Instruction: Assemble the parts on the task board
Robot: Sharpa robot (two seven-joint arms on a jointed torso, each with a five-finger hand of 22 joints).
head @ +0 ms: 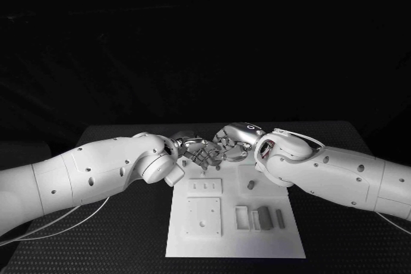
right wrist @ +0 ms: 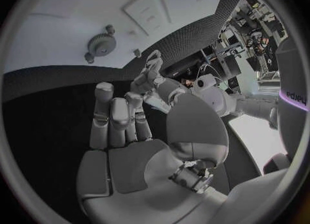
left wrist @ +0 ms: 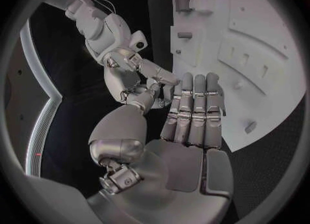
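Observation:
The white task board (head: 236,235) lies in the middle of the table. My left hand (head: 195,150) and right hand (head: 238,137) hover close together over its far edge, fingertips nearly meeting. In the left wrist view my left hand (left wrist: 194,113) has straight fingers with nothing in the palm, and the right hand (left wrist: 139,79) is just beyond it. The right hand (right wrist: 123,126) shows with its fingers curled, facing the left hand (right wrist: 152,77). A grey gear (right wrist: 100,43) and a small peg (right wrist: 137,52) sit on the board (right wrist: 64,17). Grey bars (head: 265,214) lie at the board's right side.
Two raised white plates (head: 204,186) (head: 204,216) with slots occupy the board's left half. A short peg (head: 251,183) stands near the right arm's wrist. Black table (head: 342,238) surrounds the board on both sides and in front.

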